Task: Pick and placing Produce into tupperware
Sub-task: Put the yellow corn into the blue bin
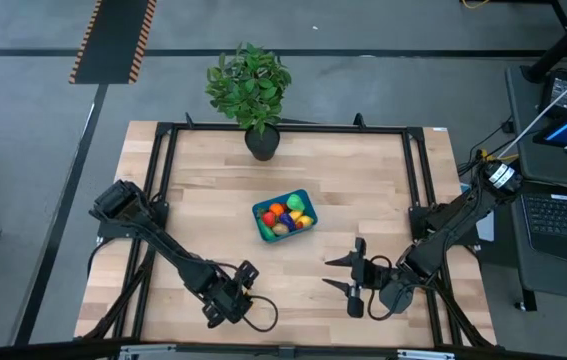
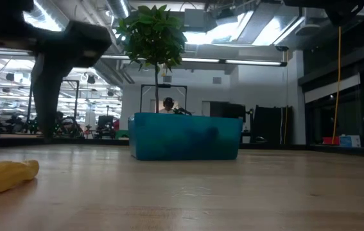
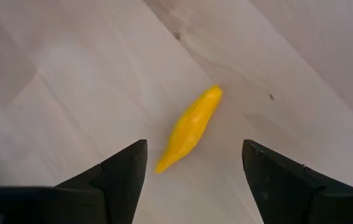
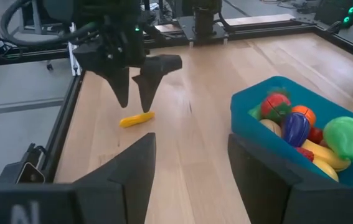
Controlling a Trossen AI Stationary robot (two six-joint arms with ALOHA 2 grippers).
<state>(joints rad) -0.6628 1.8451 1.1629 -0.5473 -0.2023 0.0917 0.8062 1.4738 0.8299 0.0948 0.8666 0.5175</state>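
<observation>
Wooden table [image 1: 363, 190] seen from above, with a teal tupperware [image 1: 259, 214] near its middle holding red, orange, green, purple and yellow toy produce [image 4: 301, 124]. One yellow toy piece [image 3: 188, 129] lies loose on the wood near the table's front edge. Left gripper [image 4: 134, 93] hovers just above it, jaws spread and empty. Right gripper [image 1: 341, 272] waits nearby, jaws apart, holding nothing. Potted plant [image 1: 250, 85] stands at the far edge.

Beyond my wooden tabletop [image 1: 363, 190] lies grey floor [image 1: 33, 150], with a black-and-orange hazard strip [image 1: 113, 40] off its far left corner. A leafy potted plant [image 1: 251, 88] stands at the far edge. Long ceiling lights [image 2: 259, 32] glow over distant desks, and a laptop [image 1: 563, 215] sits beside the right edge.
</observation>
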